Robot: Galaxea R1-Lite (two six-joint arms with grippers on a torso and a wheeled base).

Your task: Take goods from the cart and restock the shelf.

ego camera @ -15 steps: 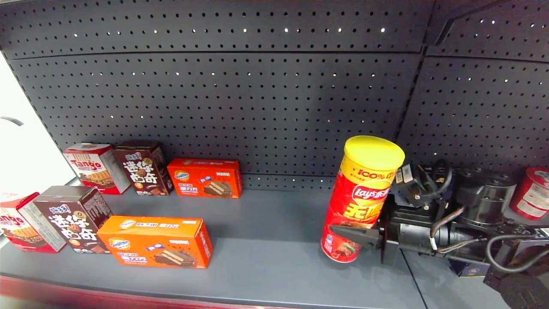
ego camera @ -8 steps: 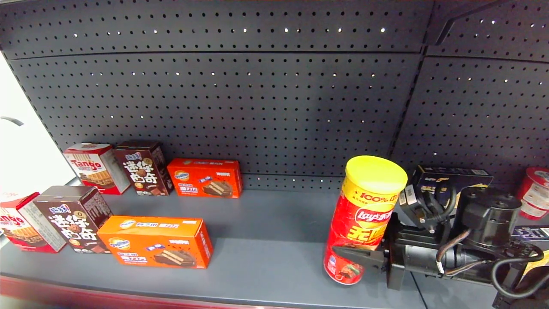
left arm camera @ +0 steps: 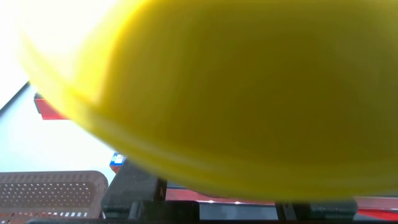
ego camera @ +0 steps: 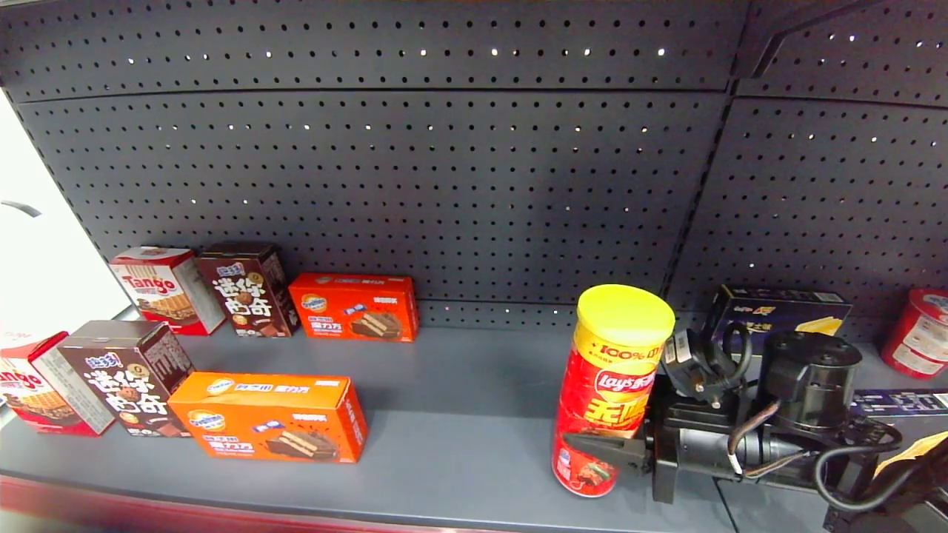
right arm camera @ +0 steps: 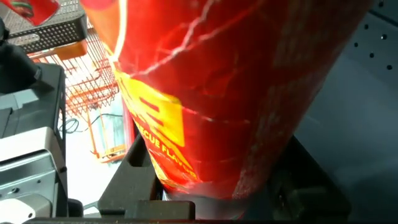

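Note:
A tall red chips can (ego camera: 615, 392) with a yellow lid stands nearly upright at the right of the dark grey shelf board (ego camera: 459, 414). Its base is at or just above the board. My right gripper (ego camera: 595, 446) is shut on its lower part from the right, with one black finger (ego camera: 603, 448) across the front. Up close in the right wrist view, the red can (right arm camera: 236, 93) sits between the gripper's jaws. A large yellow thing (left arm camera: 236, 87) sits right against the left wrist camera; I cannot tell what it is.
Wafer, brown and orange snack boxes stand in two rows at the shelf's left, the nearest an orange box (ego camera: 270, 418). A dark blue box (ego camera: 778, 307) and a red tub (ego camera: 915, 333) stand behind the right arm. The pegboard back (ego camera: 444, 185) is close.
The right gripper has brought the chips can down and toward the shelf's front edge, and slightly left. The blue box behind the arm has come into sight. The boxes have not moved.

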